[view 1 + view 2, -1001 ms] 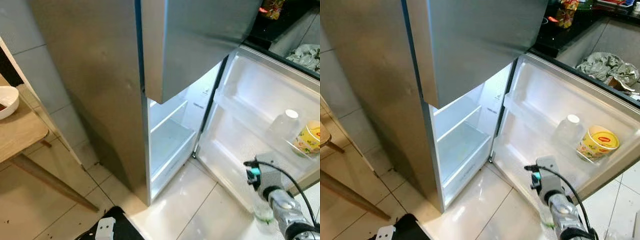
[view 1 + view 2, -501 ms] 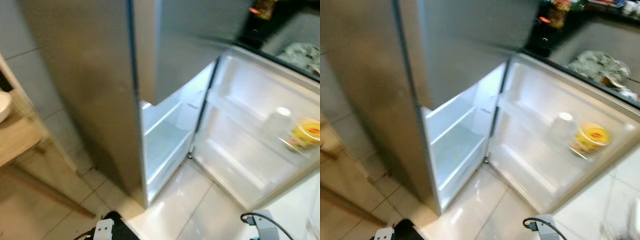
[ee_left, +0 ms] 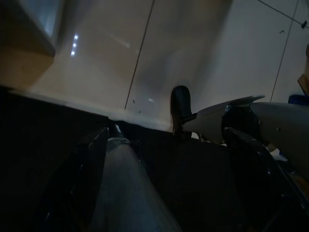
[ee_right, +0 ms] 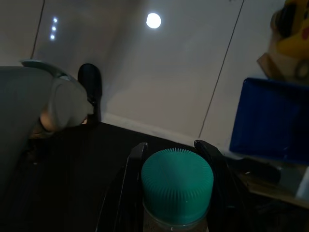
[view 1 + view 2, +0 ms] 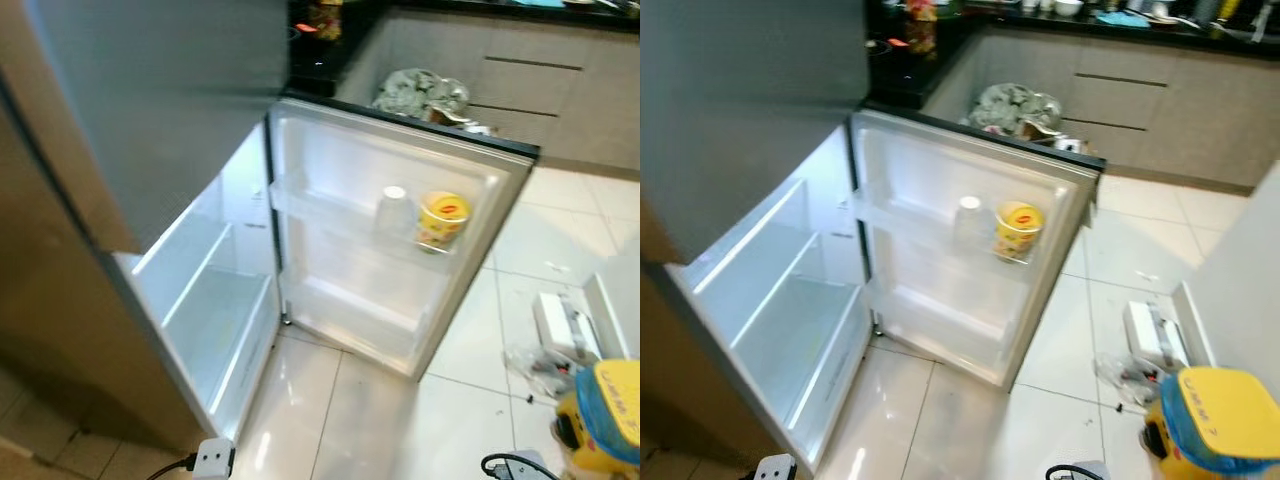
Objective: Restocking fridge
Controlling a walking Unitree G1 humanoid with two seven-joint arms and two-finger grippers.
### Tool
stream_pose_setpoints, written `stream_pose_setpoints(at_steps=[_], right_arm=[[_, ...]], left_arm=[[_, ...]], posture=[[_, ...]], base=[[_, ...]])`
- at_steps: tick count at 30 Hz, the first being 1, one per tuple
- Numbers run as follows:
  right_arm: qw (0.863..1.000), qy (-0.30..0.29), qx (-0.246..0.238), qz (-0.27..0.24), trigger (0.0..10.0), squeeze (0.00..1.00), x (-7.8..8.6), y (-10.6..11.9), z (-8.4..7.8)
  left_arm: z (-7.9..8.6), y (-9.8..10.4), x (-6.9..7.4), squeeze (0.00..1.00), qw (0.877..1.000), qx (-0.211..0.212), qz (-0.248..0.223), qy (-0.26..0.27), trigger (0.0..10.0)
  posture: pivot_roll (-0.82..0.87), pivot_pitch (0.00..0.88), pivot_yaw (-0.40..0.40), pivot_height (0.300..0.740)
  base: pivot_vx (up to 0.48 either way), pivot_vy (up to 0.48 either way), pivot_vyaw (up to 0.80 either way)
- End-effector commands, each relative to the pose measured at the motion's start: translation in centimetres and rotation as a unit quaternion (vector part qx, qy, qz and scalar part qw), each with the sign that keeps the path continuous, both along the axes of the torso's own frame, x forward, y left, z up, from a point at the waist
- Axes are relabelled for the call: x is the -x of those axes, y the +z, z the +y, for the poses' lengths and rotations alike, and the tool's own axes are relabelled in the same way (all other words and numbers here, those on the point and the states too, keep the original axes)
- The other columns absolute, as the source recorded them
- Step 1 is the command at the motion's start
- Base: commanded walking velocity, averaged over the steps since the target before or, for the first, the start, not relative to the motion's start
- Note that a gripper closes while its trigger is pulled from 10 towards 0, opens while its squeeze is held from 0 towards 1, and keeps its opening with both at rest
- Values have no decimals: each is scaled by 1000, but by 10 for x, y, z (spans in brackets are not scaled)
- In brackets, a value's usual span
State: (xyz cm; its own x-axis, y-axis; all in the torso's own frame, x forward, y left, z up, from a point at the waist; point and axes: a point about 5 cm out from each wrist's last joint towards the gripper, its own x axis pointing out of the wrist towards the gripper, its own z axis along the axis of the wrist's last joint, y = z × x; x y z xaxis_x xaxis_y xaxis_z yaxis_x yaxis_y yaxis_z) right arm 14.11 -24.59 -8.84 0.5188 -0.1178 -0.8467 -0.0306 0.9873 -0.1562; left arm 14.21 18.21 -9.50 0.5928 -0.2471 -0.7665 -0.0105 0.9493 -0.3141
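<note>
— Where do your head cameras look from?

— From high up, forward and down. Both eyes share the open fridge door [image 5: 400, 240], its lit inside, the white floor tiles [image 5: 1140, 260] and the dark bench [image 5: 1120, 25] far beyond. The right eye sits a little to the side, so the door falls further left in it.

— And the wrist cameras?

— Each looks along my own black fingers, low and close to the floor. The left one looks past my left pincer [image 3: 164, 145] over pale tiles. The right one looks past my right pincer [image 4: 176, 150], with a teal cap [image 4: 177, 183] very near the lens. Both share the tiles and a dark foot-like shape [image 3: 181, 108].
</note>
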Motion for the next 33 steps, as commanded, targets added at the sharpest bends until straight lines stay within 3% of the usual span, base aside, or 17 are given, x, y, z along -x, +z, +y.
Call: stream_pose_setpoints(at_steps=[1,19,30,33], right_arm=[[1000,4,-1,-1,10000,0,-2,0,1],[1000,11,2,-11,10000,0,-7,3,-1],[1000,23,6,-16,10000,0,-11,5,-1],[1000,23,2,-15,10000,0,-11,5,-1]], left_arm=[[-4,-3,5,0,1000,3,12,-2,10000],[-4,-2,4,0,1000,-11,9,-18,10000],[-2,-2,2,0,1000,-21,7,-21,10000],[-2,-2,2,0,999,-22,8,-23,10000]], posture=[[-46,78,-27,740],[-47,76,-31,740],[-45,68,-32,740],[-44,69,-32,740]], base=[[0,0,-800],[0,0,-800],[0,0,-46],[0,0,-800]])
